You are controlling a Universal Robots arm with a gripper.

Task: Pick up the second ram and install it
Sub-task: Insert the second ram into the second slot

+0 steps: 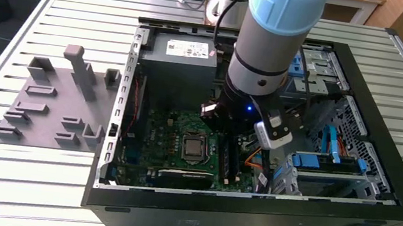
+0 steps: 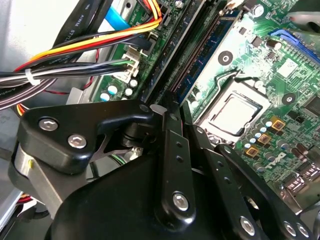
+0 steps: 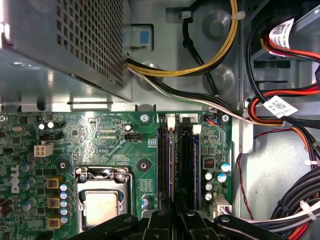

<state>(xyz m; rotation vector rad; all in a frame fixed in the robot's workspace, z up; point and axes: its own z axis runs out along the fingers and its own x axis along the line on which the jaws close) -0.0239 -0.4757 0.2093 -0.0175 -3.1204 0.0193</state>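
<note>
- the arm reaches down into the open computer case, which stands on a slatted metal table; its wrist hangs over the green motherboard, on the side toward the exterior view's right.
- the gripper sits low over the memory slots, its black fingers drawn close together around the top of a thin upright board.
- that board is the second ram, a blue stick standing on edge along the slots in the second wrist view; in the first wrist view its thin blue edge runs beside the dark slots, just off the row of capacitors.
- whether it is fully seated cannot be told.
- the processor socket with its metal cover lies near the slots, on the far side from the capacitors.
- a silver power supply with a perforated face sits beyond the board's edge.
- bundles of orange, yellow, red and black cables run just beside the slots.
- blue drive latches sit in the bay toward the exterior view's right.
- a grey fixture tray rests on the table, outside the case at the exterior view's left.
</note>
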